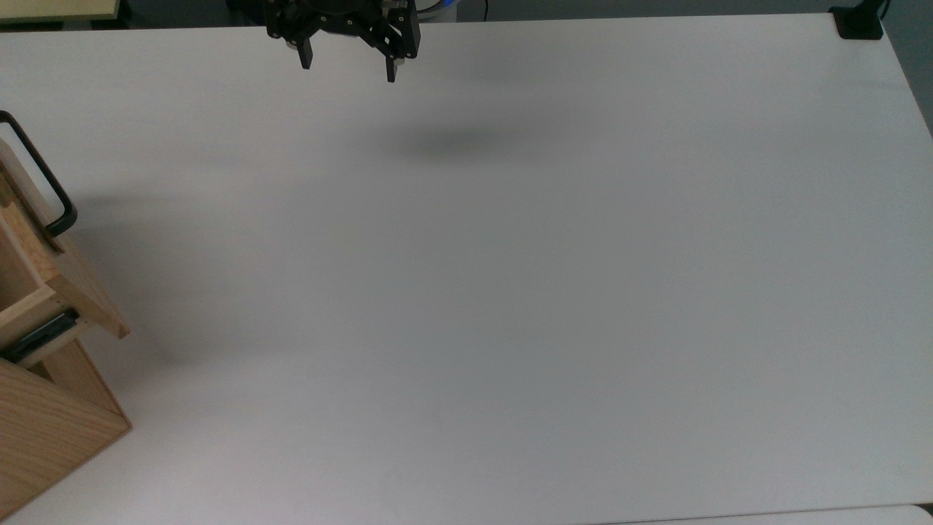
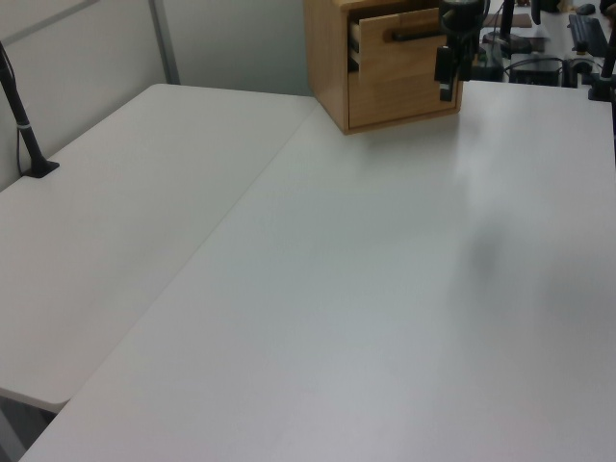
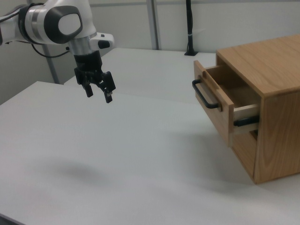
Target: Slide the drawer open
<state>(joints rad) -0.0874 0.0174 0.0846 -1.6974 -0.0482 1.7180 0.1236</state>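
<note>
Drawer partly slid out of wooden cabinet, at three o'clock in the right view, black handle facing nine o'clock. Gripper at ten o'clock, well apart, above white table, fingers spread, holding nothing.

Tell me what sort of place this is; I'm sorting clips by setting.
Probably a robotics lab or test bench: a robot arm hangs its gripper over a bare white table, a lone wooden cabinet has its drawer pulled out, and cables and equipment sit behind.
</note>
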